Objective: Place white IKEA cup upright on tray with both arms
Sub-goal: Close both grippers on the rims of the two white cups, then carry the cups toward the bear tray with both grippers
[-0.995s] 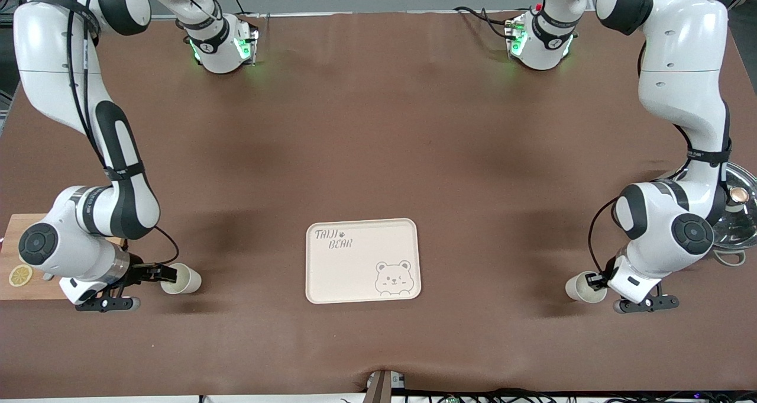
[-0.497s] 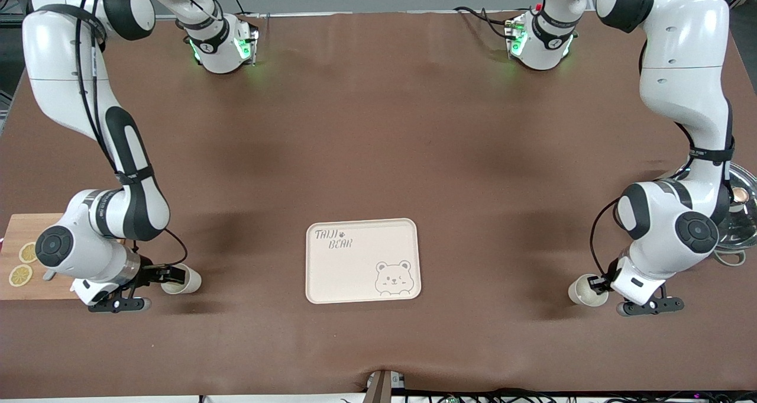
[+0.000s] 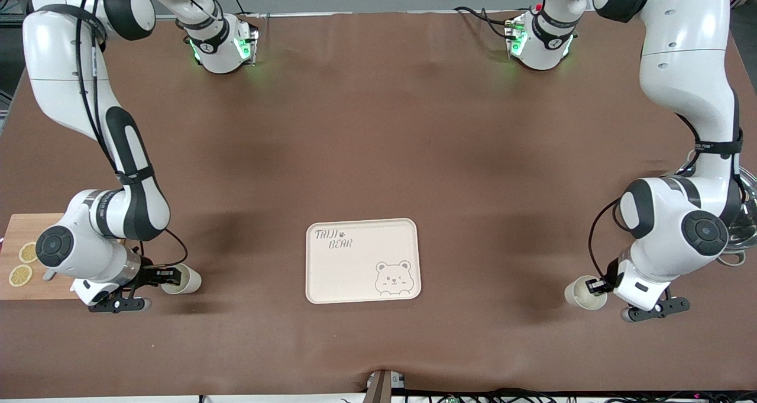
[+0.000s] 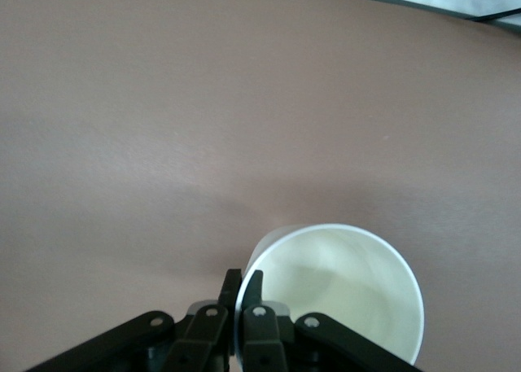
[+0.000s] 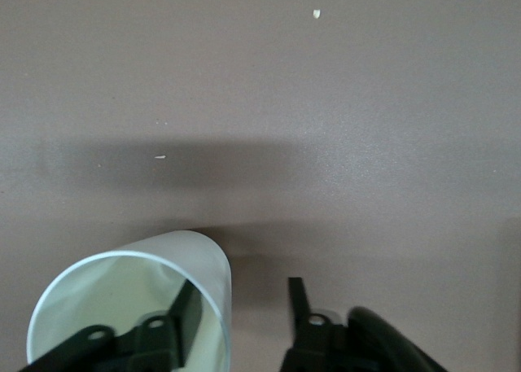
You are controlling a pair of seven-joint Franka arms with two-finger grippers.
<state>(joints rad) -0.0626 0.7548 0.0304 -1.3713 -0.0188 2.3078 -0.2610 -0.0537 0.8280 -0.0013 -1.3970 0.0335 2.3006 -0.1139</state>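
The cream tray [image 3: 355,270] with "TAIJI BEAR" lettering lies flat near the table's middle, with nothing on it. One white cup [image 3: 188,279] lies on its side toward the right arm's end, its mouth facing my right gripper [image 3: 168,275]. In the right wrist view that gripper [image 5: 244,307] is open, one finger inside the cup [image 5: 122,307] and one outside its wall. A second white cup [image 3: 581,293] is at the left arm's end. My left gripper [image 3: 598,286] is shut on its rim, as the left wrist view shows: the gripper [image 4: 242,286] pinches the cup [image 4: 342,291] wall.
A wooden cutting board [image 3: 23,228] with lemon slices [image 3: 28,252] lies at the right arm's end of the table. A metal lid [image 3: 746,222] sits at the left arm's end, partly hidden by the left arm. Brown cloth covers the table.
My right gripper has begun to close on its cup's wall, with one finger still in the mouth. My left wrist has shifted slightly toward the front camera, and its cup has moved with it.
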